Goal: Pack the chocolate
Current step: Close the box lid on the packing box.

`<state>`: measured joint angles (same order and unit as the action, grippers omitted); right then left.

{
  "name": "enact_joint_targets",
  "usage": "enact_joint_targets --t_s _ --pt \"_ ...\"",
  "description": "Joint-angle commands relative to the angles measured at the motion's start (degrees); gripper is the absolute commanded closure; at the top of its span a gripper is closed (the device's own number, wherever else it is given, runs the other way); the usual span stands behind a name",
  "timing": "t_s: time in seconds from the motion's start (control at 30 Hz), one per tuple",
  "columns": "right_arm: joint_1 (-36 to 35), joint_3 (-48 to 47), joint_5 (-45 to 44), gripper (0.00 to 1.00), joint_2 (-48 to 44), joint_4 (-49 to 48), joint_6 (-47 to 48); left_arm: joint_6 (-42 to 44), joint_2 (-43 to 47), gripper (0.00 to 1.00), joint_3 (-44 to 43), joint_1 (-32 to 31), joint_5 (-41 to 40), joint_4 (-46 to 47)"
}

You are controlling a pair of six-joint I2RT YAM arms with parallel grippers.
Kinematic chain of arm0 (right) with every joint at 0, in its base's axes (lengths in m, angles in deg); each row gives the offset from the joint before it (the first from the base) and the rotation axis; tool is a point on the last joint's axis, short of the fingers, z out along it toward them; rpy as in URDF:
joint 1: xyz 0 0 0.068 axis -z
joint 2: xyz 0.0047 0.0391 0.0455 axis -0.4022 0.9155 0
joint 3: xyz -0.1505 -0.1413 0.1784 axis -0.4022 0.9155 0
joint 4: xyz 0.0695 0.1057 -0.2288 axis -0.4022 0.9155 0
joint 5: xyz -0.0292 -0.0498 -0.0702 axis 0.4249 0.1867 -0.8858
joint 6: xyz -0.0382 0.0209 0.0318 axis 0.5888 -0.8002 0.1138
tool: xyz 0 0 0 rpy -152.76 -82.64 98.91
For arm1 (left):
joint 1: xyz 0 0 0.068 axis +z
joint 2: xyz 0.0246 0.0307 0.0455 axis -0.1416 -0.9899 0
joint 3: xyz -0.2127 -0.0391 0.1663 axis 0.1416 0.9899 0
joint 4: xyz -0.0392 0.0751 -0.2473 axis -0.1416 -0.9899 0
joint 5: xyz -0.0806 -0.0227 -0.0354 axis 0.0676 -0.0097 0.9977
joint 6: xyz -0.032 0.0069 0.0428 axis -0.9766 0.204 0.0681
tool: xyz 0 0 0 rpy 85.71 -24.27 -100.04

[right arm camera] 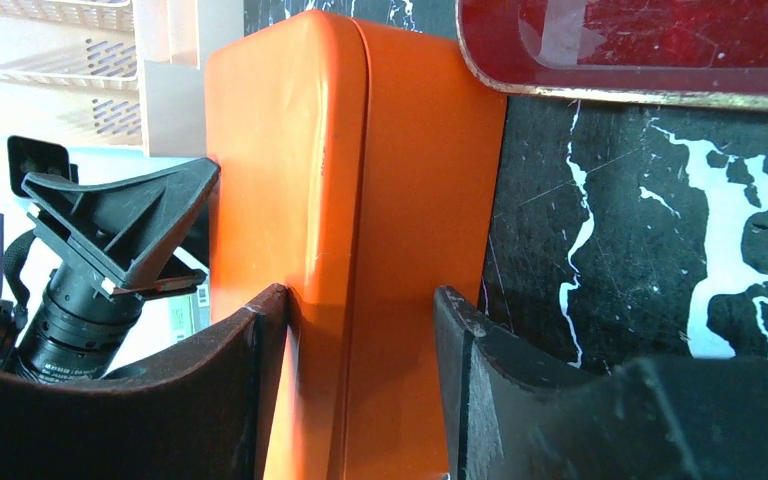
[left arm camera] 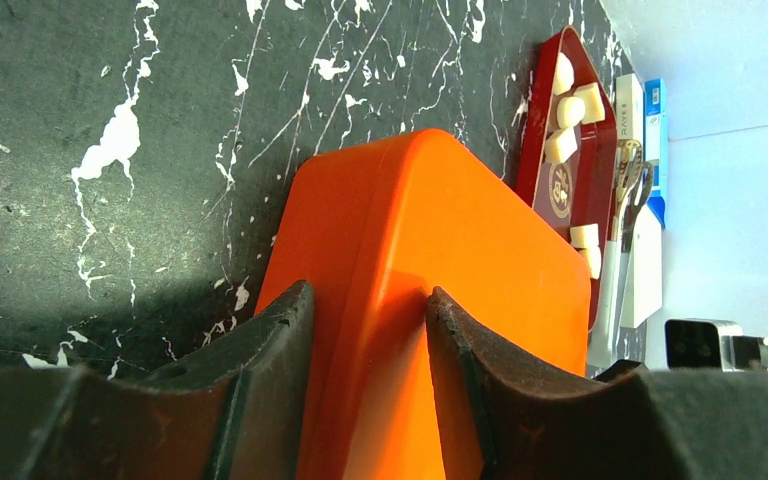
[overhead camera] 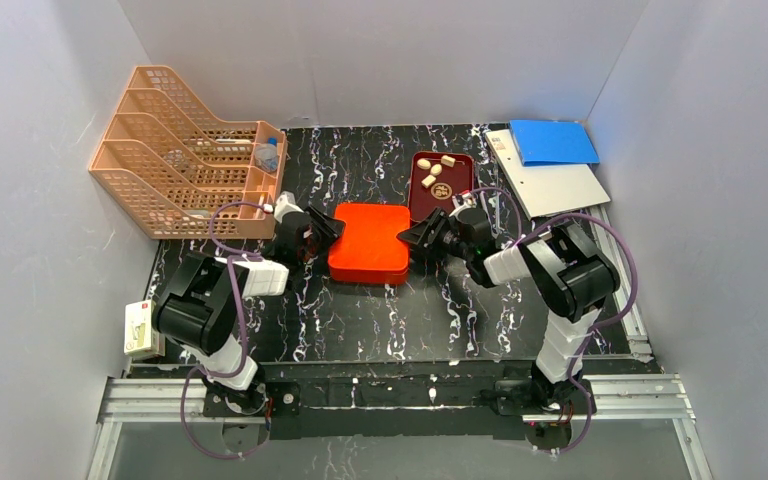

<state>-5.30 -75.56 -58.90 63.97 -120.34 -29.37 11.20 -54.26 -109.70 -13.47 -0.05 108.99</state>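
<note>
A closed orange-red box (overhead camera: 369, 243) lies in the middle of the table. My left gripper (overhead camera: 332, 232) is at its left edge, and in the left wrist view its gripper (left arm camera: 368, 300) is shut on the box (left arm camera: 430, 260), both fingers touching orange. My right gripper (overhead camera: 408, 238) is at the right edge. In the right wrist view its gripper (right arm camera: 360, 295) clamps the box (right arm camera: 360, 150) across its full thickness. Several pale chocolate pieces (overhead camera: 435, 172) lie in the dark red tray (overhead camera: 415, 200) behind the box. The chocolate (left arm camera: 570, 110) and the tray (left arm camera: 545, 150) also show in the left wrist view.
A peach file organizer (overhead camera: 185, 150) stands at the back left. A blue folder (overhead camera: 552, 140) and a white board (overhead camera: 555, 185) lie at the back right. A small white device (overhead camera: 140, 328) sits by the left arm's base. White walls enclose the table.
</note>
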Motion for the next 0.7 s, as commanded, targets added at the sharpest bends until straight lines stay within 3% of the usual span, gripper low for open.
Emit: enact_joint_targets --t_s 0.0,0.1,0.2,0.53,0.67 --pt "-6.1 2.8 4.2 0.98 3.6 16.5 2.4 -1.2 -4.6 0.89 3.7 -5.6 10.6 -11.4" --pt "-6.1 1.7 2.8 0.69 1.1 20.1 4.4 -1.3 -4.0 0.87 4.0 -5.6 10.4 -11.6" --pt "-6.1 1.5 1.6 0.52 -1.4 22.1 5.7 -1.5 -3.8 0.84 4.1 -5.7 10.5 -11.6" --pt "-6.0 1.4 1.2 0.32 -5.7 23.9 8.3 -0.7 -2.2 0.67 3.2 -5.7 10.0 -13.3" --pt "-5.9 1.0 1.5 0.30 -6.1 24.2 9.1 -0.2 -1.6 0.58 2.5 -5.7 10.0 -14.2"
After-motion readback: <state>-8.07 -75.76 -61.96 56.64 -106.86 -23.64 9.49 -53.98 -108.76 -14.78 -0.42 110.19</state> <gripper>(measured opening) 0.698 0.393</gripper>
